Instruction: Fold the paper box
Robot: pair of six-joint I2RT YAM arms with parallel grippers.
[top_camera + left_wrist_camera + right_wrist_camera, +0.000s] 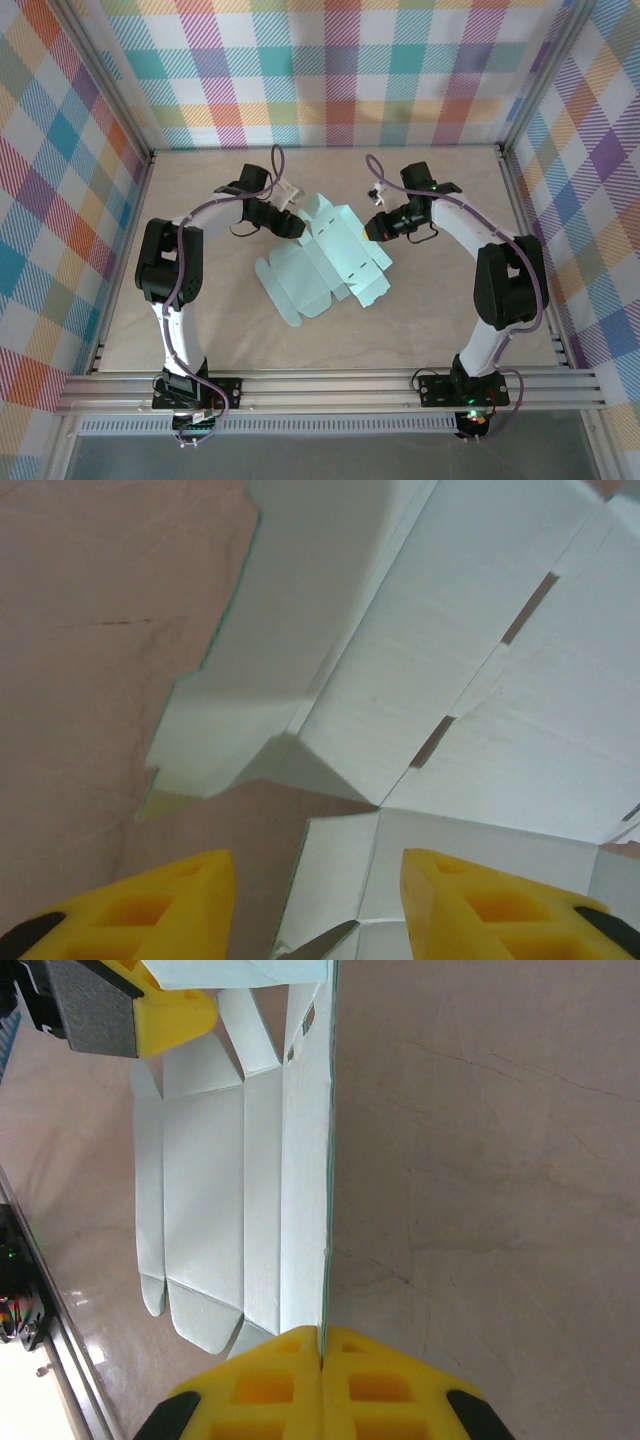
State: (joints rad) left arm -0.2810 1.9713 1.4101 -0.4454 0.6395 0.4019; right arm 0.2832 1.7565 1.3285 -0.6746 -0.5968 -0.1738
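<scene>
The paper box [325, 262] is a pale blue die-cut blank spread on the table between the two arms, partly lifted along its right side. My right gripper [371, 228] is shut on the blank's right edge. In the right wrist view that edge [327, 1210] runs straight up from the closed yellow fingertips [320, 1338], with the panels [205, 1190] falling away to the left. My left gripper [296, 226] hangs over the blank's upper left corner. Its jaws [315, 880] stand open above a creased flap [345, 870] and grip nothing. One left finger [172, 1012] shows in the right wrist view.
The beige table top [200, 330] is walled by plaid panels [60, 200] on three sides. An aluminium rail [330, 386] runs along the near edge, where both arm bases are bolted.
</scene>
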